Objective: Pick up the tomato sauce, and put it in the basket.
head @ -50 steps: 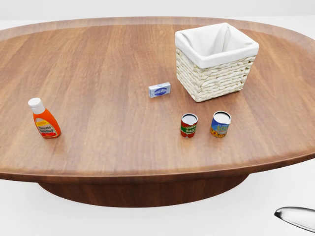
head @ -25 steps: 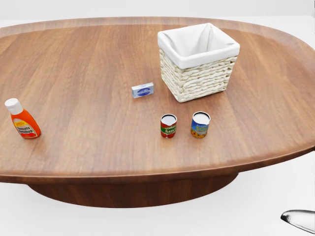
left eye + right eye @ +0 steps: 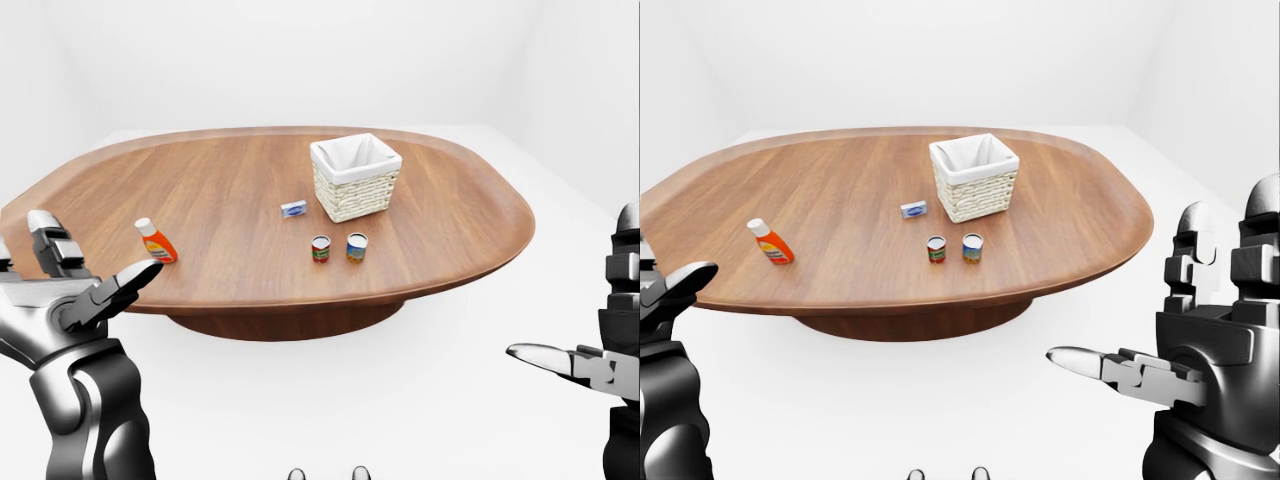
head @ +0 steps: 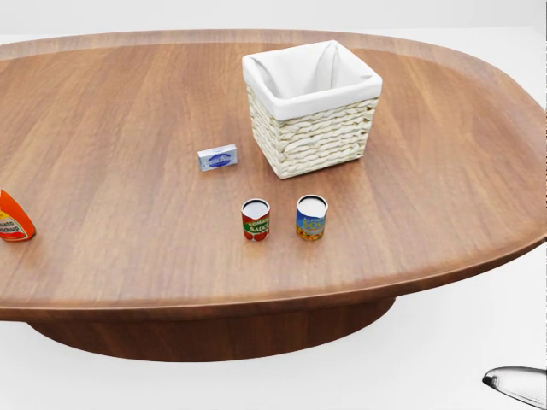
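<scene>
Wooden and oval, the table (image 4: 128, 102) carried everything, while both hands hung short of its near edge, so no reach had begun. The left hand (image 3: 75, 290) had its fingers spread and held nothing; the right hand (image 3: 1180, 365) likewise stood open and empty, one finger pointing leftward. The tomato sauce can (image 4: 255, 219) stood upright just beside a blue-labelled can (image 4: 311, 217), both below the basket (image 4: 312, 128) in the head view, near it but apart. That wicker basket, lined with white cloth, appeared empty. A ketchup bottle (image 3: 770, 242) sat well apart to the left, and a small blue box (image 4: 217, 158) lay left of the basket.
</scene>
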You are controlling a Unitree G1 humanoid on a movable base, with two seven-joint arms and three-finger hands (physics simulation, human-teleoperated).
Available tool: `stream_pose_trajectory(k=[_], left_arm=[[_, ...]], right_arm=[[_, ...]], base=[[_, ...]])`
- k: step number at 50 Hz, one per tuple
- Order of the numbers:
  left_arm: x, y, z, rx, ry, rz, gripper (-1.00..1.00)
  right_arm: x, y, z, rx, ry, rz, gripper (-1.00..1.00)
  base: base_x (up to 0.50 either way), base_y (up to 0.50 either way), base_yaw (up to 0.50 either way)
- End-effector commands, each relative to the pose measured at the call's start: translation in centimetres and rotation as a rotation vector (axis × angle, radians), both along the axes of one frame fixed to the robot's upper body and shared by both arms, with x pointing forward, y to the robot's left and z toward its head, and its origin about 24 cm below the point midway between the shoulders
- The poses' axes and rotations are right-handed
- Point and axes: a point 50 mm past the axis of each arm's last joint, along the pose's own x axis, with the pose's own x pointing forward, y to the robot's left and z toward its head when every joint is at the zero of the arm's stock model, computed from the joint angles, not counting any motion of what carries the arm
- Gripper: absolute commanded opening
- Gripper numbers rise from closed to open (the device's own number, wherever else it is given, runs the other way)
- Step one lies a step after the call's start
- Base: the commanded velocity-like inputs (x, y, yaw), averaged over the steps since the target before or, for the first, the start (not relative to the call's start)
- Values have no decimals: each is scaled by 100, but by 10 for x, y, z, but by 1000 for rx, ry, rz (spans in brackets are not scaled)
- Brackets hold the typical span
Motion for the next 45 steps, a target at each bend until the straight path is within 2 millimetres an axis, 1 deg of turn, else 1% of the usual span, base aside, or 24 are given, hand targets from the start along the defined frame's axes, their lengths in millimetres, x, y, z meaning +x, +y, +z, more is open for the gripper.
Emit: stream_pose_trajectory(k=[1, 45], left_arm=[[0, 0, 0, 1, 0, 2, 100], [-1, 1, 1, 2, -2, 3, 100]], right_arm=[[0, 0, 0, -5, 3, 2, 100], [0, 0, 0, -7, 16, 3, 100]], base=[[0, -22, 0], [0, -23, 0]])
